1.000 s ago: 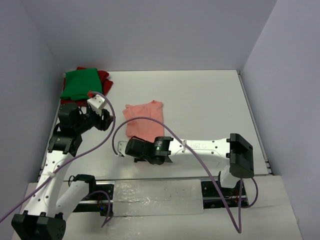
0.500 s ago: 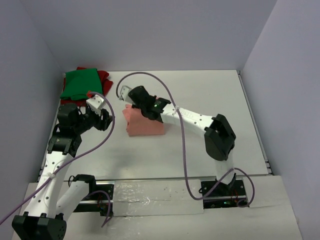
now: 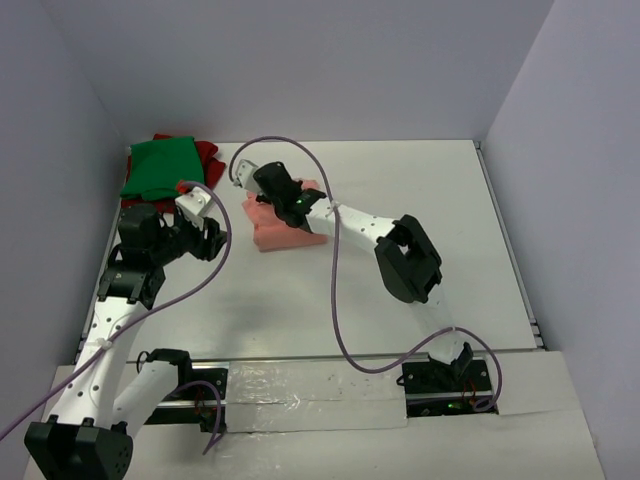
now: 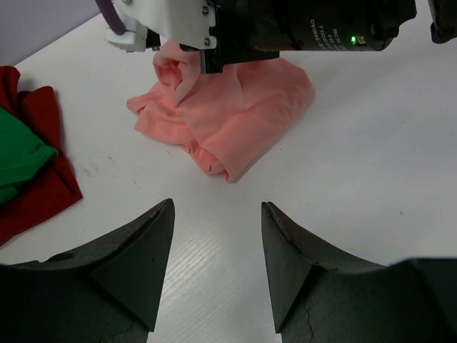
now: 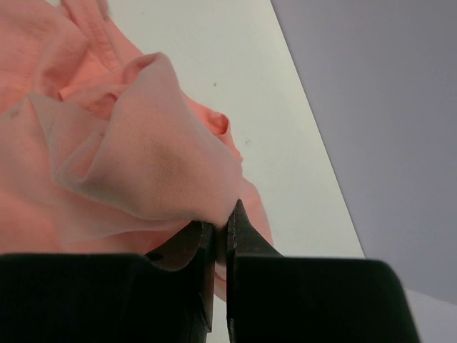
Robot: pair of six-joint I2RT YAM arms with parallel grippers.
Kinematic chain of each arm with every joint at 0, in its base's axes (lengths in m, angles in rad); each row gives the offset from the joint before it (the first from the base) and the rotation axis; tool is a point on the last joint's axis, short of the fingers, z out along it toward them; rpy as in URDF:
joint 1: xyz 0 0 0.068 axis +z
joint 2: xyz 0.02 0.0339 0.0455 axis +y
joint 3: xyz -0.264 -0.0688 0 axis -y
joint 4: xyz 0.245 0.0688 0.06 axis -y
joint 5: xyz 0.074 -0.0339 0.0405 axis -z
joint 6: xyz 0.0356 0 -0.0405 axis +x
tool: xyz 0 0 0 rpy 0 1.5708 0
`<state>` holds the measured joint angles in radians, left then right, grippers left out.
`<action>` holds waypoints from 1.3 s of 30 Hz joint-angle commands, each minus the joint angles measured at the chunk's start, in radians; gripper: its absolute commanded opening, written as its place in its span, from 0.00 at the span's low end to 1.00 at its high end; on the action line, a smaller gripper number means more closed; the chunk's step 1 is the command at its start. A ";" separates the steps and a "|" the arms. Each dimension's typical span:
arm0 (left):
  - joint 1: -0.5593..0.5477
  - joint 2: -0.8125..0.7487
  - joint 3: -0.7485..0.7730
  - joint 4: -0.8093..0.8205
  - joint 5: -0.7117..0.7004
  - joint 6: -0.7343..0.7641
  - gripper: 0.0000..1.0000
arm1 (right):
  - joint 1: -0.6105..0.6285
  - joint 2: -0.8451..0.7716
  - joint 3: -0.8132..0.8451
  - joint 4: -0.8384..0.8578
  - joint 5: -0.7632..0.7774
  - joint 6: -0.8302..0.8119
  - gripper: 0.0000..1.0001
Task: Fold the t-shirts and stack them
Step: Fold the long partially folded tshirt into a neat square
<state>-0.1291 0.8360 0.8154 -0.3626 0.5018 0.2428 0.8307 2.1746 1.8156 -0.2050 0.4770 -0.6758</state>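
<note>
Noted right end effector (image 5: 221, 227) pressed together on a raised fold of the salmon-pink t-shirt (image 5: 107, 179); rest of it bunched on the bench (image 3: 420, 210) directly beneath. Noted left end effector (image 4: 214, 207) spread and empty, pink cloth just ahead of its tips, green t-shirt (image 3: 160, 168) atop dark red t-shirt (image 3: 207, 155) off to its side. Probably mid-fold. Carry the pinched edge low and level, lay it square on the lower layer, smooth flat before letting go.

Tiny upside-down print on right arm's housing (image 4: 314, 28), illegible

Overhead and wrist views share the pink t-shirt (image 3: 285, 236).
</note>
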 commanded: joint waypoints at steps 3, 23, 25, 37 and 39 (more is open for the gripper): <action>0.006 0.008 0.011 0.036 0.035 -0.002 0.61 | 0.033 0.023 0.069 0.128 -0.025 -0.039 0.00; 0.009 -0.006 -0.007 0.019 0.044 0.000 0.61 | 0.018 0.096 0.051 0.310 0.081 0.010 0.86; 0.009 -0.006 -0.007 0.021 0.044 0.000 0.61 | 0.015 0.044 0.037 0.247 0.043 0.071 0.86; 0.011 -0.011 -0.024 0.070 -0.052 -0.036 0.61 | -0.030 -0.087 -0.022 -0.026 -0.299 0.315 0.81; 0.016 -0.017 -0.041 0.105 -0.094 -0.057 0.61 | -0.053 -0.093 -0.015 -0.057 -0.400 0.343 0.81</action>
<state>-0.1272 0.8383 0.7887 -0.3386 0.4763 0.2245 0.8059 2.1246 1.8099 -0.1886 0.2337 -0.4152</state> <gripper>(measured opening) 0.612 0.811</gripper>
